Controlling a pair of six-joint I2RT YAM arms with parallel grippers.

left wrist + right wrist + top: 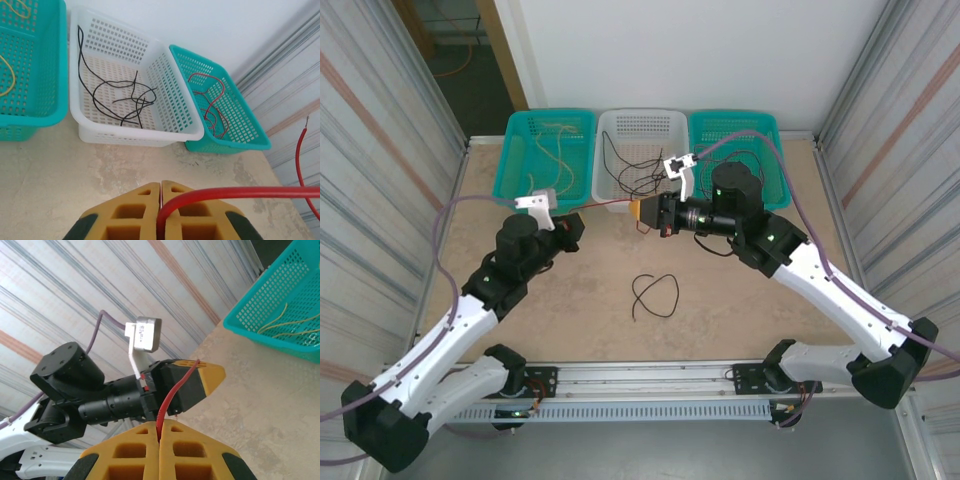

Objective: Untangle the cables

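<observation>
Black cable lies looped on the worktop nearest the arm bases. Beyond it, the left pincer and the right pincer are each clenched on one red cable, which stretches between them. Farthest back, three baskets hold yellow, black and red cables.

stretched red cable: thin, straight, raised, centre
loose black cable: open loop, flat, centre near
black cables: tangled, white basket, far centre
yellow cables: left teal basket
red cables: curled, right teal basket
</observation>
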